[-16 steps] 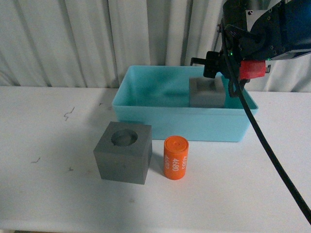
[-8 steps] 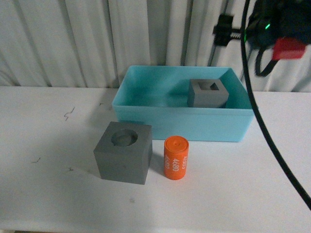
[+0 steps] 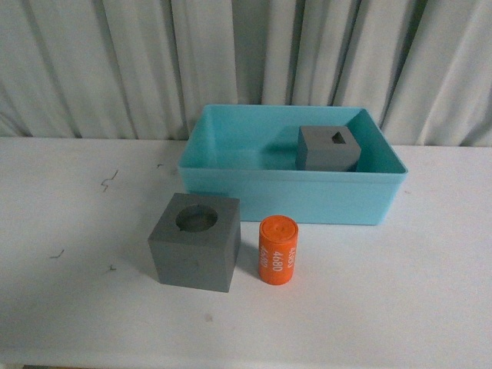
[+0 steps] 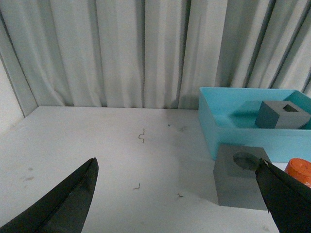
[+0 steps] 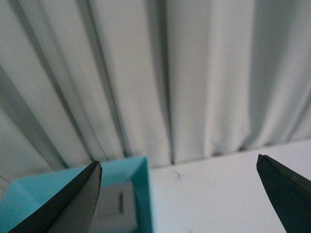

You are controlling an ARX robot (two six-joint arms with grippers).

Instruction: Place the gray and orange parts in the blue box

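One gray cube (image 3: 328, 148), the one with the rectangular recess, sat inside the blue box (image 3: 286, 201), toward its far right part and resting on the floor of the bin. I judged that a third of the job was done.

The other gray cube (image 3: 194, 242), with the round recess facing up, stood on the white table (image 3: 69, 254) in front of the box, near its left front corner and not touching the wall. The orange cylinder (image 3: 277, 250) marked 4680 stood upright just beside that cube on its right, with a narrow gap between them. Neither was in the box yet, so two placements were left.

My left gripper (image 4: 177, 161) was spread wide with nothing between its fingers. From its wrist view the recessed cube and the rim of the orange cylinder lay ahead of it, well apart from my fingertips. My right gripper (image 5: 179, 160) was also spread wide and empty, looking toward the curtain (image 5: 194, 73) with a corner of the box below it. Neither arm appeared in the front view.
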